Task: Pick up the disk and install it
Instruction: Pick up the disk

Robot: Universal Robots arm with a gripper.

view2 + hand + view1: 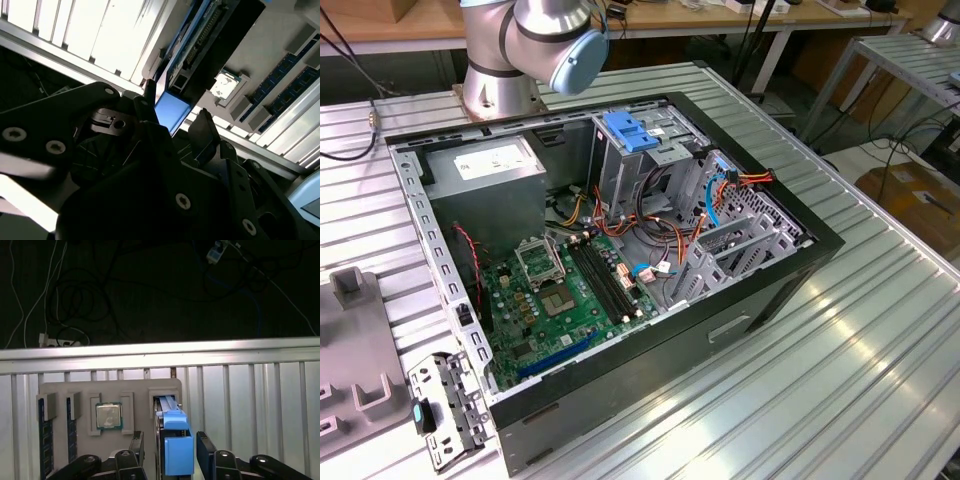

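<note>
Fingers (pixel 206 447) parted; they flank the disk (pixel 178 455) (edge-up in grey tray (pixel 135 390)).

The silver-grey metal robot arm (pixel 492 75) stood at the top of the exterior view, toward the exterior view's left. Its round base column was upright. Above it, a thick shoulder joint (pixel 545 30) with a pale blue end cap (pixel 584 55) faced the exterior view's right, and the rest of the arm ran out past the frame's upper edge. In both wrist views the black two-fingered gripper (pixel 170 442) (pixel 176 112) had its jaws parted, with a clear gap between them. Its dark linkage bars (pixel 45 125), fastened with round silver screws (pixel 14 133), splayed outward behind the fingers (pixel 137 445). Both fingers pointed away from the cameras, level with each other.
</note>
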